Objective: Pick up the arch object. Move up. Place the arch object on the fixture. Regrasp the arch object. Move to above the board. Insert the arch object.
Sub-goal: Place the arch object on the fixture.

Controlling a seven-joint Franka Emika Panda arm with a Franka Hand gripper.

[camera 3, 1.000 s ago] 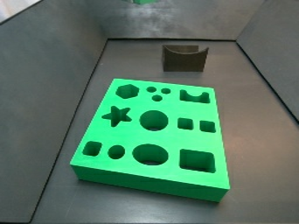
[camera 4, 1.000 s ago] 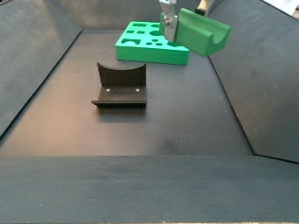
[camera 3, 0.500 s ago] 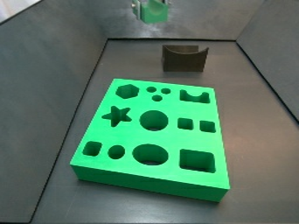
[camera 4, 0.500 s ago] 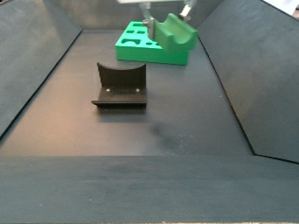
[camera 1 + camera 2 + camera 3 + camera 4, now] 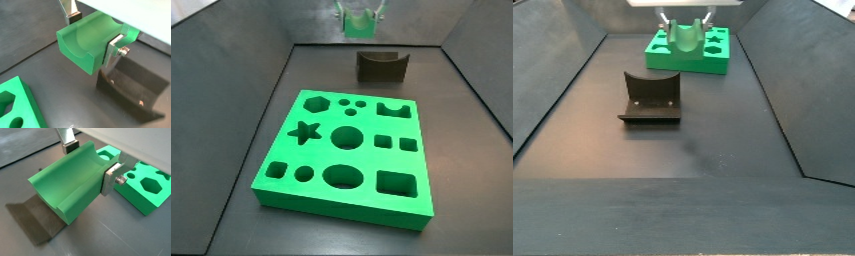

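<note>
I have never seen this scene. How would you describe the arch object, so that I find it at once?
Look first at the board, the large bright green slab with shaped holes on the dark floor. Beyond it stands the fixture, a small dark block. The arch object hangs in the air above the fixture, between the gripper fingers; unlike the fixture it is green, with one curved groove.

Gripper [image 5: 93, 34] holds arch object [image 5: 85, 42] above fixture [image 5: 130, 88], beside board [image 5: 140, 186]

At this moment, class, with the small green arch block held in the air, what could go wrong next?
The hand grips the small green arch block only at its sides with its flat silver fingers; it might slip or tilt. Lowered off-centre, it could catch a raised end of the dark scooped fixture below.
</note>
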